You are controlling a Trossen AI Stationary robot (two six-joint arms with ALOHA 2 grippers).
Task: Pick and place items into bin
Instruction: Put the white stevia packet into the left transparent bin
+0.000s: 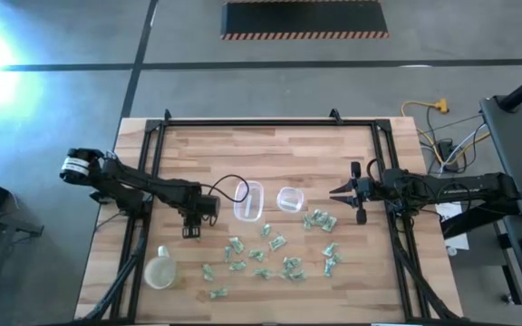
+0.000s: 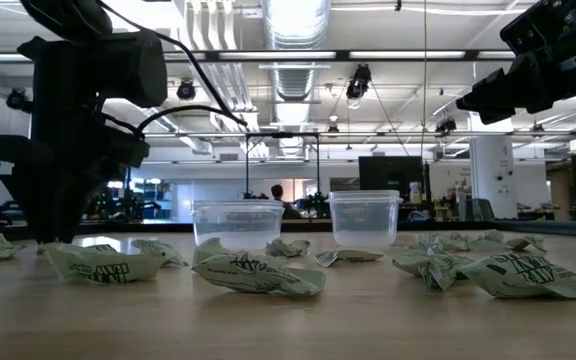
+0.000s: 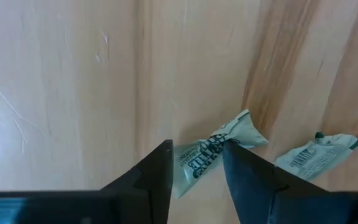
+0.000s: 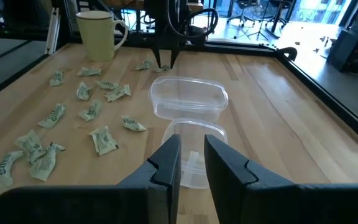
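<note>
Many small pale-green wrapped pieces [image 1: 270, 258] lie scattered on the wooden table's near half. Two clear containers, a larger one [image 1: 249, 200] and a smaller one [image 1: 290, 199], stand at the table's middle. My left gripper [image 1: 191, 233] points down at the table, left of the larger container. In the left wrist view its open fingers [image 3: 196, 155] stand on either side of one wrapped piece [image 3: 213, 155] lying flat on the wood; I cannot tell whether they touch it. My right gripper [image 1: 340, 192] hovers right of the smaller container [image 4: 191, 168], empty, with a narrow gap between its fingers [image 4: 191, 155].
A pale cup [image 1: 159, 270] stands near the table's near left corner. A second wrapped piece [image 3: 319, 152] lies close to the left gripper. A black frame [image 1: 270, 122] runs along the table's far and side edges. Bare wood lies on the far half.
</note>
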